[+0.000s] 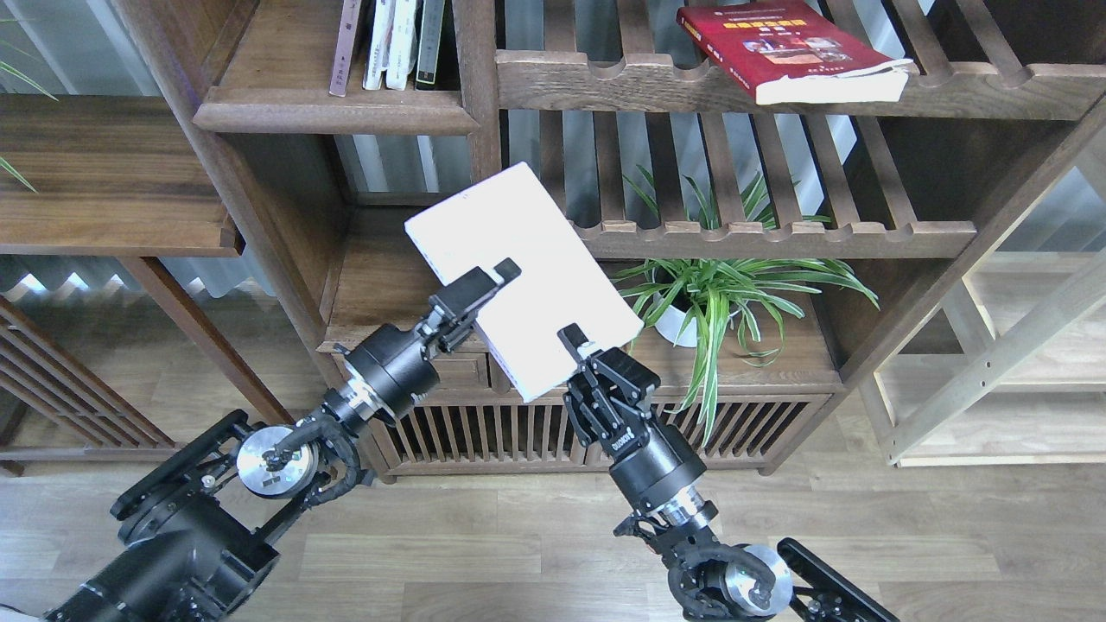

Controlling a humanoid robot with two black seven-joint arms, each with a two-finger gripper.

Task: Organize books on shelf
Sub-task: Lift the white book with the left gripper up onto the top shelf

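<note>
A plain white book is held tilted in the air in front of the bookcase, below the shelf. My left gripper is shut on its left edge. My right gripper is shut on its lower edge. The shelf, a dark-brown compartment with a flat board and rounded front edge, is at the upper left. Several books stand upright in it, with a dull maroon spine leftmost. A thick red book with a yellow title lies flat on the slatted rack at the upper right.
A potted spider plant stands on the lower board right of the white book. Slatted racks with scalloped rails fill the middle and right. A low slatted cabinet front is behind my arms. A light wooden frame stands at the right.
</note>
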